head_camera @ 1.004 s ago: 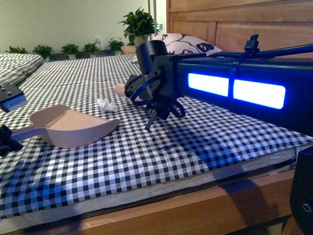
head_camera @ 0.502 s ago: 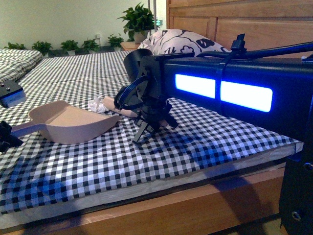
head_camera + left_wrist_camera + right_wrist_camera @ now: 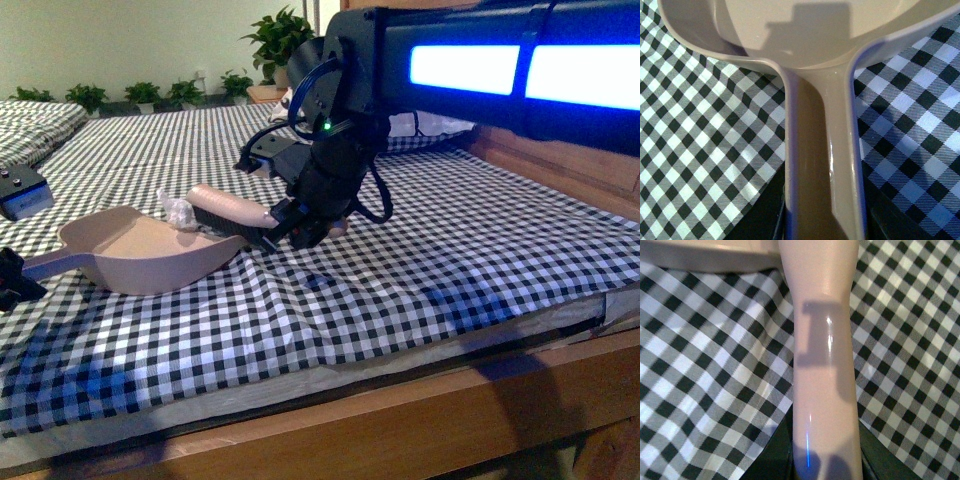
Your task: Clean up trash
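Right fingers (image 3: 782, 450): clamped on the pink brush handle (image 3: 822, 365).
Left fingers (image 3: 767, 210): closed on the dustpan handle (image 3: 822, 165).
Dustpan (image 3: 140, 255): lies on the checked cloth (image 3: 400, 290); inside looks bare.
Trash (image 3: 178, 211): white wad at the dustpan's far rim, touching the brush (image 3: 230, 208).

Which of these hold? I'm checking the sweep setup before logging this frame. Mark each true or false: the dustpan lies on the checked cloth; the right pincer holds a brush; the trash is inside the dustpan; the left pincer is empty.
1. The dustpan lies on the checked cloth: true.
2. The right pincer holds a brush: true.
3. The trash is inside the dustpan: false; the wad sits at the pan's far rim, beside the brush.
4. The left pincer is empty: false; it grips the dustpan's handle.
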You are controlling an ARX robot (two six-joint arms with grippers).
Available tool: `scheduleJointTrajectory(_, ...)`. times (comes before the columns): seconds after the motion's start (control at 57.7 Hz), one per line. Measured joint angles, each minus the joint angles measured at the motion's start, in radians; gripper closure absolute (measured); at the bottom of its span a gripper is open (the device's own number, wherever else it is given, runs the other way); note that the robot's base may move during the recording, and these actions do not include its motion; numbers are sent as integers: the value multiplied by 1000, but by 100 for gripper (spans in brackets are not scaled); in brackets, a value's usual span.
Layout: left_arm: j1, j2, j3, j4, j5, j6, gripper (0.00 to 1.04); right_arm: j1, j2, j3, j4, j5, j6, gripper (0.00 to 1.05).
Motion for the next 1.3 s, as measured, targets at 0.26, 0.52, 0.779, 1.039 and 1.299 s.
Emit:
scheduleJointTrajectory(0.26, 0, 0, 0, 0, -1, 0, 78, -55, -219, -282, 168, 21, -8, 86)
scheduleJointTrajectory(0.52, 0, 0, 0, 0, 0, 0, 78, -44, -156, -305, 322, 243, -70, 86)
scheduleJointTrajectory(0.779, 0, 0, 0, 0, 0, 0, 78, 19, 68, -107, 236, 329, -80, 86)
scheduleJointTrajectory(1.039, 0, 0, 0, 0, 0, 0, 78, 56, 149, 37, 259, 401, -60, 86)
scheduleJointTrajectory(1.299, 0, 0, 0, 0, 0, 0, 78, 93, 195, 69, 266, 358, -58, 86)
